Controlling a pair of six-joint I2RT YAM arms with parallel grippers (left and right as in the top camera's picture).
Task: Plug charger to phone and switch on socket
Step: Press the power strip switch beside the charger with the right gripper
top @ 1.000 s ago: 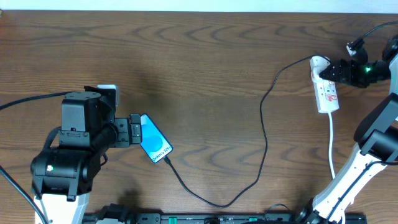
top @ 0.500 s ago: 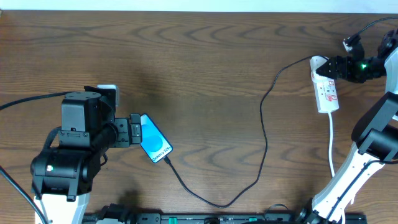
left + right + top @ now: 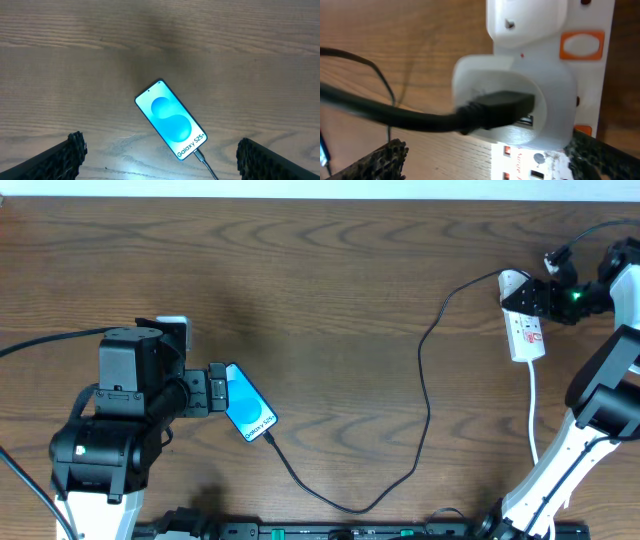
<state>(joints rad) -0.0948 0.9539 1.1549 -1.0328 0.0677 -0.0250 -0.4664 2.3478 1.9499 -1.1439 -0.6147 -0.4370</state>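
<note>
A dark wood-grain surface [image 3: 330, 300] fills the overhead view, its grain running from 9 to 3 o'clock. A pale strip [image 3: 320, 188] borders it at 12 o'clock. Soft light leaves a faint sheen on the wood.

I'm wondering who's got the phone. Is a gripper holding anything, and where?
Nothing is held. The left gripper is open near the phone, the right gripper open by the power strip.
</note>
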